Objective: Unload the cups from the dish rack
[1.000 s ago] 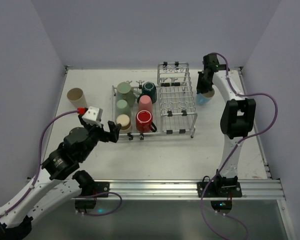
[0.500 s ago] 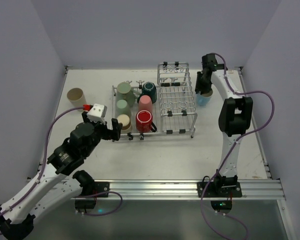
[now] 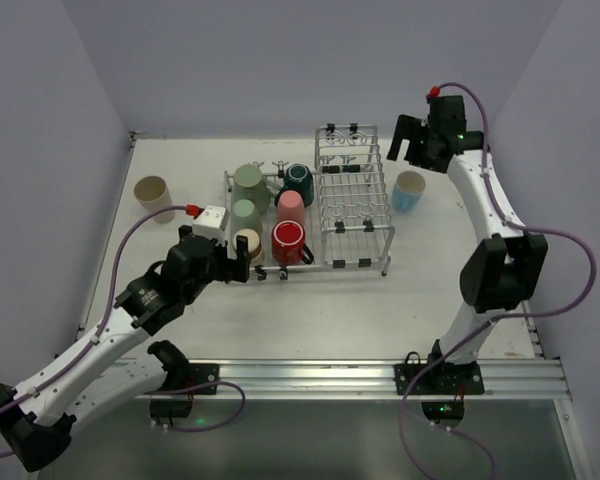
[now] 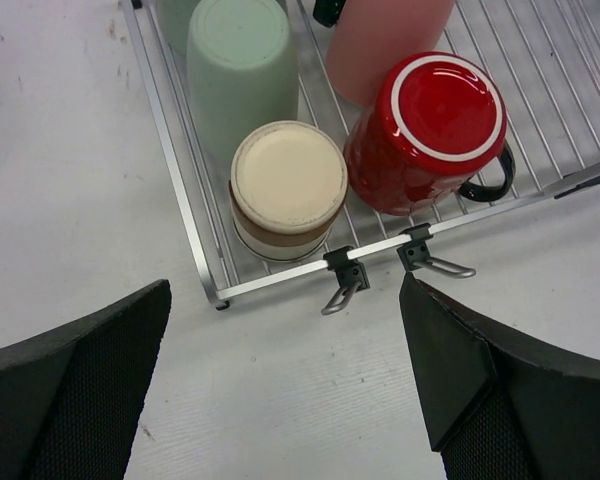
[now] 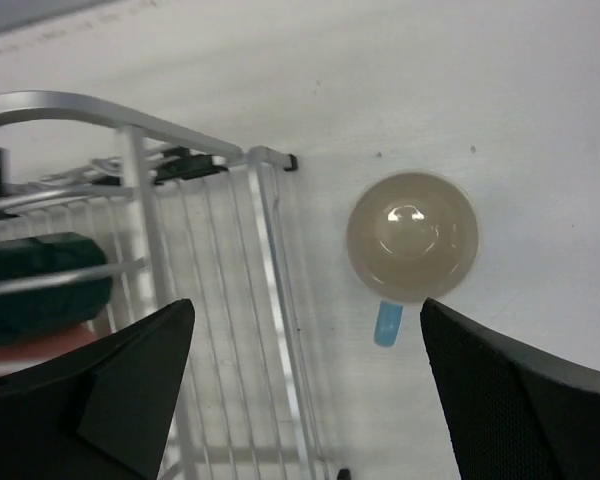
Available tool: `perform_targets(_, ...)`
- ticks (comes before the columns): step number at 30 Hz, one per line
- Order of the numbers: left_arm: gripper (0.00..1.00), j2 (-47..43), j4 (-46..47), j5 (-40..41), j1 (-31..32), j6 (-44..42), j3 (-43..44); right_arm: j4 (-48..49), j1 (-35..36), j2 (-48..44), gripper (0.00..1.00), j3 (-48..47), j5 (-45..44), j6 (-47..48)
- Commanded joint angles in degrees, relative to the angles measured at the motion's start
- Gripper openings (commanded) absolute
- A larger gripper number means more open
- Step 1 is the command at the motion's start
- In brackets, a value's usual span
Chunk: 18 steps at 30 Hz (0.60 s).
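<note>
The silver dish rack (image 3: 326,266) holds several upturned cups on its left part: two sage green (image 3: 248,181), a dark teal (image 3: 300,180), a pink (image 3: 291,206), a tan one (image 4: 287,188) and a red mug (image 4: 435,128). A light blue cup (image 3: 409,189) stands upright on the table right of the rack, and a beige cup (image 3: 153,193) stands far left. My left gripper (image 4: 285,300) hangs open over the table just in front of the tan cup. High above the blue cup (image 5: 412,236), my right gripper (image 5: 305,310) is open and empty.
The raised pronged section (image 3: 347,150) of the rack stands at the back, between the cups and the right arm. The rack's front rail carries small metal clips (image 4: 342,281). White walls close in the table on three sides.
My right gripper opened, let go of the light blue cup on the table and rose away from it. My left arm moved closer to the rack's front left corner.
</note>
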<state>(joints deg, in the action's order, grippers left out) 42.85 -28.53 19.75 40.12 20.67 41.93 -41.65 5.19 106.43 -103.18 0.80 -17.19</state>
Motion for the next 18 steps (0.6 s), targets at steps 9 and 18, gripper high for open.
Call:
perform_targets(9, 1.00, 10.0, 1.7, 0.9, -0.2, 5.3, 7.7, 31.8, 0.0, -41.7, 0.98, 41.4, 12.7, -10.8)
perform_targets(18, 1.00, 19.6, 4.9, 5.0, -0.3, 4.7, 10.1, 48.5, 0.0, -68.4, 0.98, 67.2, 28.6, -20.1)
